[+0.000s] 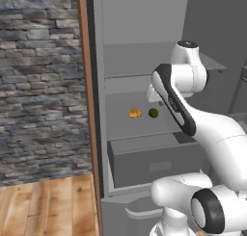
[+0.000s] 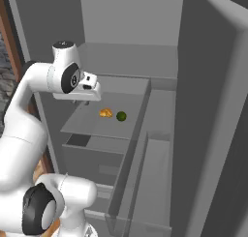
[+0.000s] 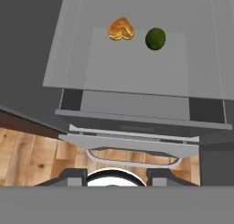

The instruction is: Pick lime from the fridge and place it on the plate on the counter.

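Jaws of the gripper [image 2: 83, 101] were open and held nothing. The hand hung in front of the open fridge [image 1: 144, 47], above the front edge of the middle shelf [image 3: 137, 67], and pointed downward. The lime [image 1: 153, 113] lay on that shelf, toward its back, well apart from the gripper. Just beside the lime, on its left in all three views, lay a small orange lumpy item [image 1: 135, 113]; the two did not touch. In the hand view the lime [image 3: 155, 39] and the orange item [image 3: 121, 29] were seen near the top, and the shelf spread below them. Under the shelf there was a grey drawer [image 1: 159, 165], pushed in. At the left of the fridge stood a stone wall [image 1: 41, 81], and a wooden floor [image 1: 48, 206] lay below it.
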You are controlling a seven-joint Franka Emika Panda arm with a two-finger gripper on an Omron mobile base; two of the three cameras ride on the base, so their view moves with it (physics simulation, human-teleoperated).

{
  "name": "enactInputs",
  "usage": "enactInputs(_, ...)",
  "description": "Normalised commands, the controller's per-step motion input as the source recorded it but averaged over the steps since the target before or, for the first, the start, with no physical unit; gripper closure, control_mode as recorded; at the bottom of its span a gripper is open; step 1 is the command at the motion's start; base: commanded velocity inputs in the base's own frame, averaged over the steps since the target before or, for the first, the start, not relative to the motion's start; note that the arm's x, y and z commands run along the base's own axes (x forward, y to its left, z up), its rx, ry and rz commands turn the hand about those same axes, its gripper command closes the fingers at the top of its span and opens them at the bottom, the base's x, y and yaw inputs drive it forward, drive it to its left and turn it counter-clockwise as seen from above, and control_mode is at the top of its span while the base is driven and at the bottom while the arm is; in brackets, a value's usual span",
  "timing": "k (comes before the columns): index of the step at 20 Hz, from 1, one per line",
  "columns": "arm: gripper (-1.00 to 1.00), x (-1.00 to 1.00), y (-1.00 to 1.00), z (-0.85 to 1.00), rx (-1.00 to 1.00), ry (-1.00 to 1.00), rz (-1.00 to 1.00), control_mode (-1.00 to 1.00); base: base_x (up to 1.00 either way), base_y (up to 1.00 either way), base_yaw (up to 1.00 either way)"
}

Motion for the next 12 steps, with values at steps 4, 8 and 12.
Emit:
enactInputs(4,-1.0,-0.17,-0.25,-0.03,0.0,-0.03,0.05,-1.0,0.0,0.0,0.0)
enactInputs(8,-1.0,-0.46,-0.87,-0.26,0.05,-0.14,0.08,-1.0,0.0,0.0,0.0)
enactInputs(12,-1.0,-0.26,-0.75,-0.45,0.01,-0.17,0.04,-1.0,0.0,0.0,0.0)
